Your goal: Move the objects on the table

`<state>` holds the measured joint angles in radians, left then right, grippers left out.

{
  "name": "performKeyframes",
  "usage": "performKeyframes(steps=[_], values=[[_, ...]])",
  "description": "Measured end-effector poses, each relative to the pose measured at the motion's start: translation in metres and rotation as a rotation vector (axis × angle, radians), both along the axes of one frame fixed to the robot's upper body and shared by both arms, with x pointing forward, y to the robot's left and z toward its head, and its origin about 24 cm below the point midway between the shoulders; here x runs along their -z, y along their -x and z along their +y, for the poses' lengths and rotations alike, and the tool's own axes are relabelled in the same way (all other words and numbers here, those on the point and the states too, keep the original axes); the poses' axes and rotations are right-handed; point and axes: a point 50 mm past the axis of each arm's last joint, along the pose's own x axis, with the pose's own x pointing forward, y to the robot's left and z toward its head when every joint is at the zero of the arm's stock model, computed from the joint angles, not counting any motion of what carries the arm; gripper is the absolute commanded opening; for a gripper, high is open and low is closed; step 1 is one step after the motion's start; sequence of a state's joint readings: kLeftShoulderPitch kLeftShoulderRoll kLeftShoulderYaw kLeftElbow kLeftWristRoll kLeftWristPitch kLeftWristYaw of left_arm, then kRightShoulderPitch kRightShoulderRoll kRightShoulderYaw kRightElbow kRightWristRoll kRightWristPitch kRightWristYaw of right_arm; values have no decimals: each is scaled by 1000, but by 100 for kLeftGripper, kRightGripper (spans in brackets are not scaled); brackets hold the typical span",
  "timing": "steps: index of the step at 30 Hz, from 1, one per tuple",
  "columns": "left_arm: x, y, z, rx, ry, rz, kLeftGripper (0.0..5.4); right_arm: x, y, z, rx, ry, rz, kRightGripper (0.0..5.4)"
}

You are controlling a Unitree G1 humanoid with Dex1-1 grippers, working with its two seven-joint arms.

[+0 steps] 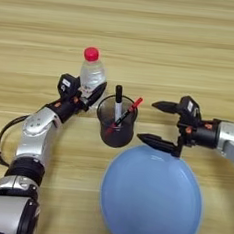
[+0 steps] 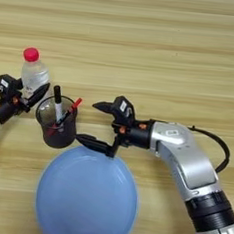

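A small clear bottle (image 1: 92,75) with a red cap stands upright just left of and behind the dark cup (image 1: 116,129). My left gripper (image 1: 89,95) is shut on the bottle's lower part, and one black finger (image 1: 98,93) shows in front of it. The cup holds a black-capped marker (image 1: 118,98) and a red-capped marker (image 1: 133,106). My right gripper (image 1: 154,123) is open, just right of the cup. Its lower finger (image 2: 92,142) lies over the plate's far rim.
A large round light-blue plate (image 1: 151,202) fills the near middle of the table (image 1: 146,31), its far rim touching the cup's base. My right forearm (image 2: 186,155) stretches in from the right, with a cable behind it.
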<state>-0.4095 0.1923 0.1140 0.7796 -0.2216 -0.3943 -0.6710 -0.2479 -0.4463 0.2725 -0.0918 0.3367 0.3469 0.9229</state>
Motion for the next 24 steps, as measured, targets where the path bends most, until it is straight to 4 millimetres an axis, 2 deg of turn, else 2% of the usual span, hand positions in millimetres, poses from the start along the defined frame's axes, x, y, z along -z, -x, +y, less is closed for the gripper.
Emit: performKeyframes(steps=[8, 20, 24], values=[[2, 1, -2, -11, 4, -12, 304, 8, -2, 10, 2, 0, 2, 540], [4, 2, -5, -14, -18, -27, 304, 5, -7, 28, -25, -13, -22, 540], [4, 2, -5, -15, -19, -27, 359, 6, -8, 32, -33, -17, -16, 540]])
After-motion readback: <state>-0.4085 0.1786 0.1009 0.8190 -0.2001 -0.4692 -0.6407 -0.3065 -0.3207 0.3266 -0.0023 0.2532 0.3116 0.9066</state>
